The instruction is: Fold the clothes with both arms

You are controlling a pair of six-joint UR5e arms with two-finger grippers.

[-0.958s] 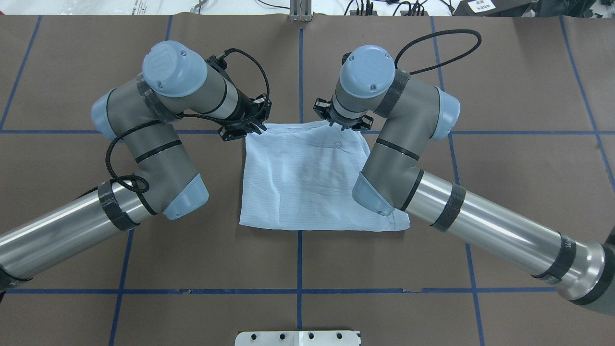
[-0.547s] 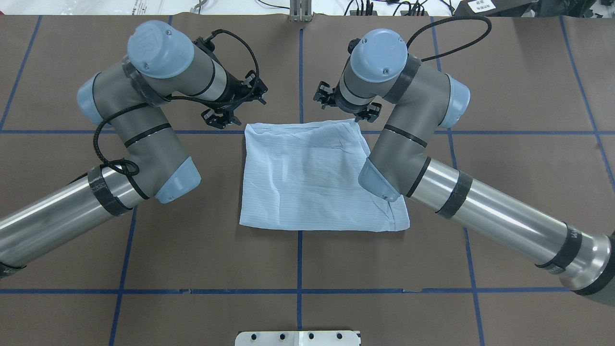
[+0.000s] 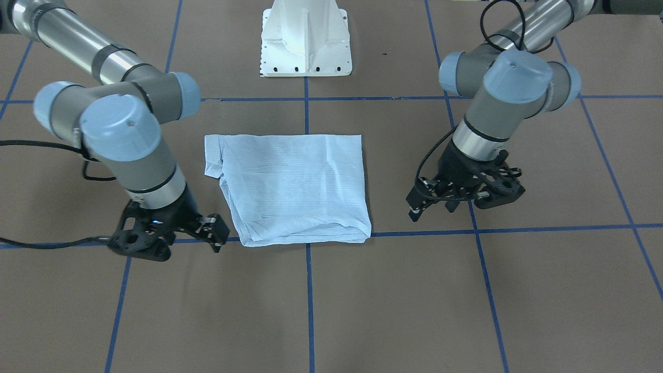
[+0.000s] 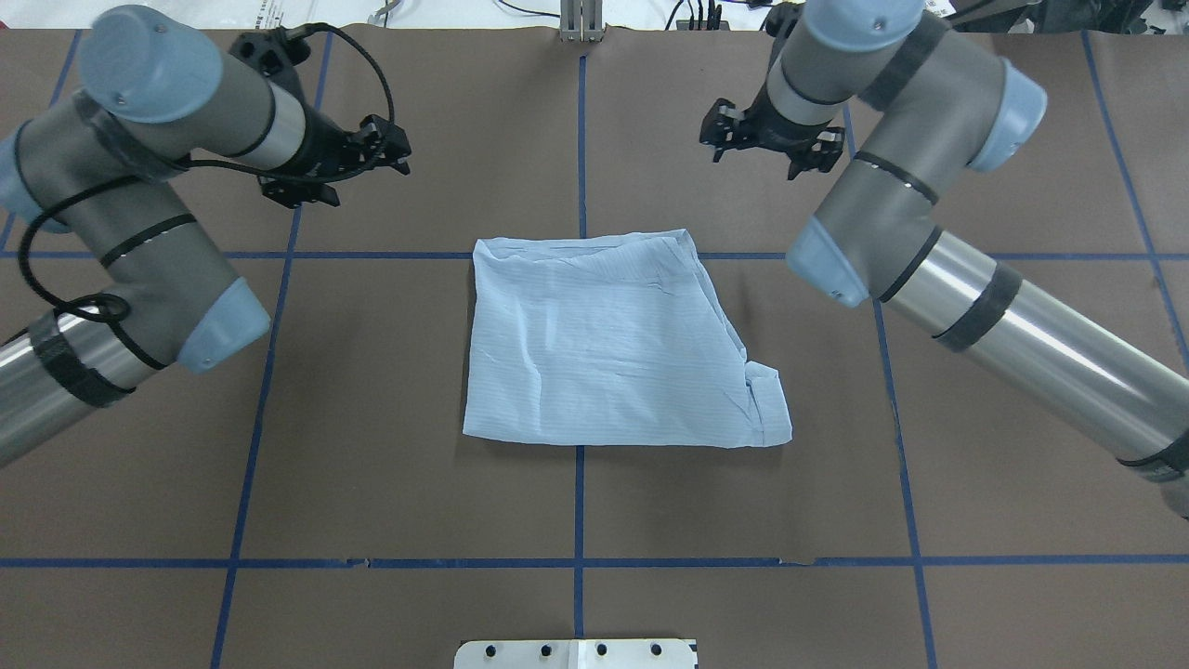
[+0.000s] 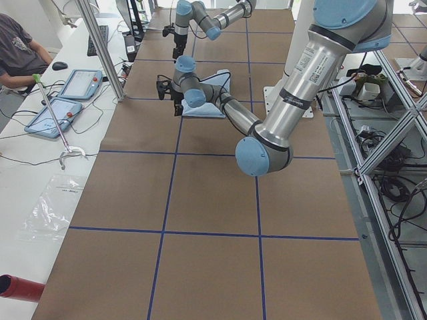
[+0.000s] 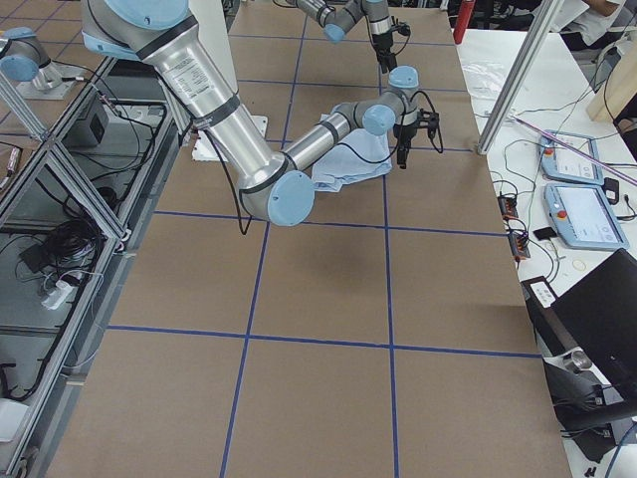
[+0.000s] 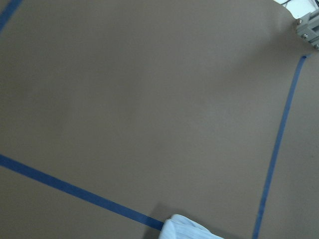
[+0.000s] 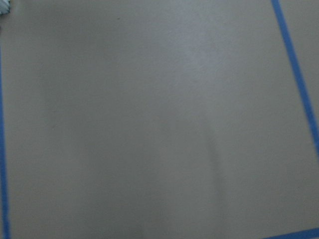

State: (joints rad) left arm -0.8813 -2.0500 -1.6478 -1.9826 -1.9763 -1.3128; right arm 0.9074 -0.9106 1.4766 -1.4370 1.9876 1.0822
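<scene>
Shirt (image 4: 604, 344): thin pale-blue cloth with fine stripes, folded into a wrinkled near-square pad. It lies flat at the centre of the desk (image 4: 372, 418), slightly longer left-to-right. A small flap juts from its near-right corner; buttons are hidden. Left gripper (image 4: 339, 172) and right gripper (image 4: 766, 144): black, jaws spread, empty, beyond the shirt's far corners.

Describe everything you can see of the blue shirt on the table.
The shirt is thin, pale-blue, finely striped fabric, folded into a rough rectangle with light creases. It lies flat on the brown table, its far edge along a blue tape line. The near corner on the robot's right juts out past the slanted side. No collar or buttons show. Only the table touches it; the left gripper and right gripper, jaws open, are clear of it.
</scene>
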